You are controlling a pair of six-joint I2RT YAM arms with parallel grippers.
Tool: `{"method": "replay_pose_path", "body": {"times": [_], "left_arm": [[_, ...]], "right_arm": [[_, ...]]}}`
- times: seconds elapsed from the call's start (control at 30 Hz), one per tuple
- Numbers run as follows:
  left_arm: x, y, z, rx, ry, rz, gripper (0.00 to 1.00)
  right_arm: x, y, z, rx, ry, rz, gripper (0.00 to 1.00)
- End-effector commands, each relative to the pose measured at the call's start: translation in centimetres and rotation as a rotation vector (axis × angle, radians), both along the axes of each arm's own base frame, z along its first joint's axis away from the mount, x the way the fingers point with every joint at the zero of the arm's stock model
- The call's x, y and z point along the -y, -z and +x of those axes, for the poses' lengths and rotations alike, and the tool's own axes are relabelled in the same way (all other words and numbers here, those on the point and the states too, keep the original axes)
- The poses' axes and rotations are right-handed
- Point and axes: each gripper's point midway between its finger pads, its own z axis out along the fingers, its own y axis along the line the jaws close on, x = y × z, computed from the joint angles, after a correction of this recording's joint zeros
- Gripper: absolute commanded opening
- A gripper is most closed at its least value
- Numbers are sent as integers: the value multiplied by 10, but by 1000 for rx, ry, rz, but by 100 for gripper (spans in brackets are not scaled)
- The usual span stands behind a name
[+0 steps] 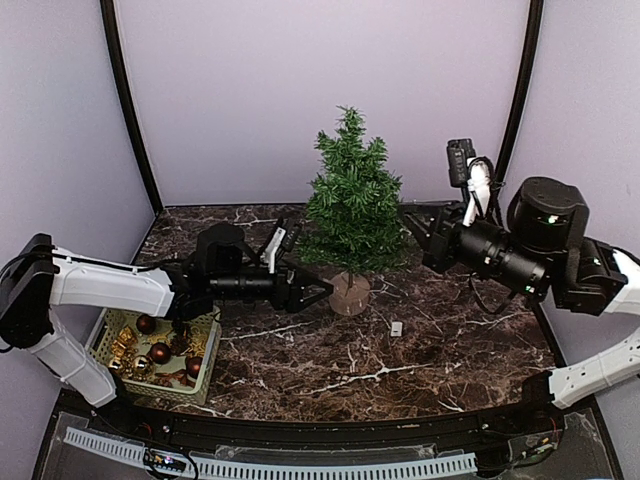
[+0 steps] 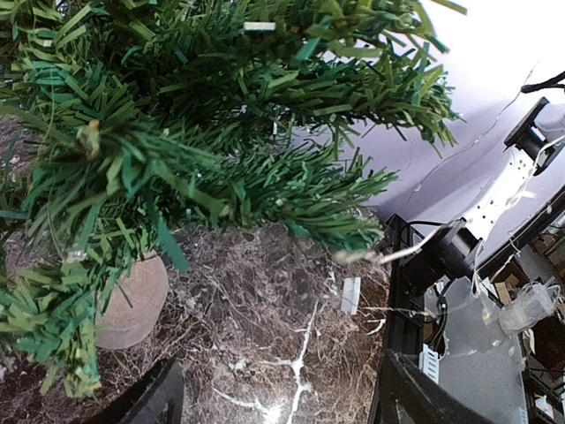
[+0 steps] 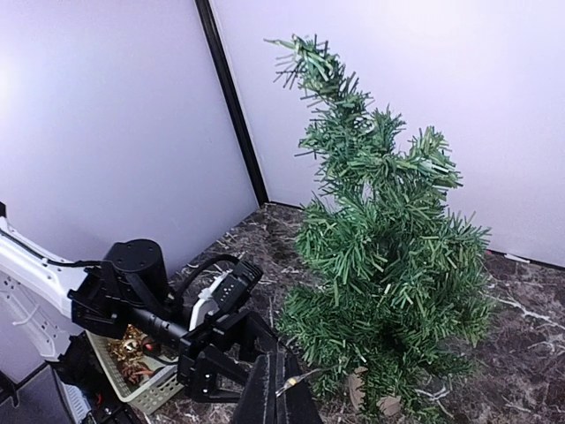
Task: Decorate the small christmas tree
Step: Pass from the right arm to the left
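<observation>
Top external, frame centre: small christmas tree [image 1: 352,200] stands on worktop [image 1: 300,370]. Left fingers [image 2: 146,402] spread wide, empty, by its lower branches; right fingers [image 3: 269,402] closed. Looks light, tippy, bristly-soft, so you'd steady it by the trunk.

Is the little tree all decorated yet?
Not yet. The small christmas tree stands bare, with no ornaments that I can see. The left gripper is open and empty beside its lowest branches; the right gripper is shut. Red and gold baubles wait in the basket, so the hanging is left.
</observation>
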Motion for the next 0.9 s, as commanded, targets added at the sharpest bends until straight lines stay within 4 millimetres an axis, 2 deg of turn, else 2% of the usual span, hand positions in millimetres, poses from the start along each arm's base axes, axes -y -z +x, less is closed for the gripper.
{"method": "replay_pose_path", "body": {"times": [0.0, 0.1, 0.13, 0.17, 0.2, 0.23, 0.4, 0.57, 0.67, 0.7, 0.73, 0.77, 0.8, 0.83, 0.87], "left_arm": [[9, -38, 5, 87, -14, -99, 78], [1, -50, 3, 137, -42, -136, 76], [-4, -60, 1, 158, -51, -157, 76], [-9, -60, 0, 170, -65, -159, 75], [-14, -69, -3, 190, -76, -176, 75], [-20, -66, -2, 189, -100, -163, 74], [-50, -100, -10, 245, -177, -197, 67], [-79, -138, -17, 304, -255, -213, 69], [-82, -155, -15, 303, -264, -171, 75], [-79, -156, -13, 301, -260, -151, 76], [-76, -167, -14, 302, -245, -138, 78], [-70, -164, -10, 289, -234, -114, 79], [-66, -177, -13, 295, -210, -116, 80], [-59, -173, -10, 285, -194, -99, 80], [-54, -183, -12, 295, -165, -110, 81]], "right_arm": [[7, -14, -15, 63, -89, 40, 0], [14, -23, -23, 89, -129, 58, 0], [16, -30, -28, 104, -152, 73, 0], [16, -34, -32, 119, -179, 82, 0], [16, -39, -37, 134, -206, 94, 0], [15, -44, -41, 149, -230, 103, 0], [9, -58, -55, 198, -324, 106, 0], [-5, -60, -63, 211, -394, 95, 0], [-24, -57, -72, 202, -475, 78, 0], [-31, -54, -74, 195, -500, 66, 0], [-40, -49, -74, 184, -519, 47, 0], [-47, -46, -75, 177, -536, 34, 0], [-52, -44, -76, 171, -548, 24, 0], [-57, -41, -75, 165, -553, 15, 0], [-63, -40, -79, 162, -583, 12, 0]]}}
